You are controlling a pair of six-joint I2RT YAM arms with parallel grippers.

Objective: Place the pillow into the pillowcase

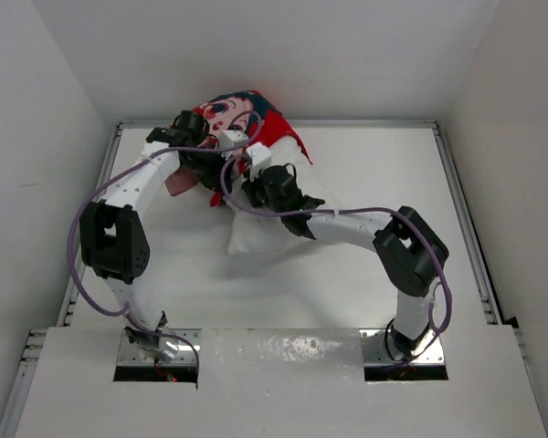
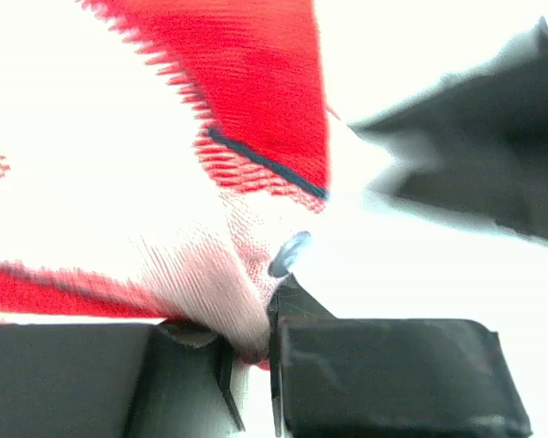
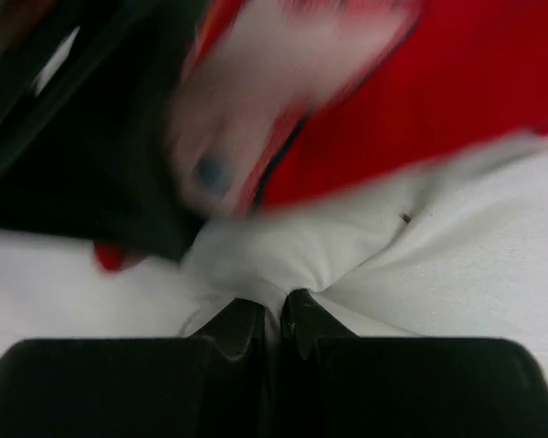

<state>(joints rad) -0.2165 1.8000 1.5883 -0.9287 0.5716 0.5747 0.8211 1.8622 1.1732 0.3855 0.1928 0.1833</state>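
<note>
The top camera looks down from above and behind the arm bases and takes in the whole table (image 1: 374, 173). The left wrist camera looks out past the left gripper (image 2: 256, 342), very close to the pillowcase (image 2: 256, 82). The right wrist camera looks past the right gripper (image 3: 272, 310), equally close to the pillow (image 3: 457, 246). All three views share the red cloth.

A lab test cell: plain white walls (image 1: 283, 55) enclose the table (image 1: 374, 164).
</note>
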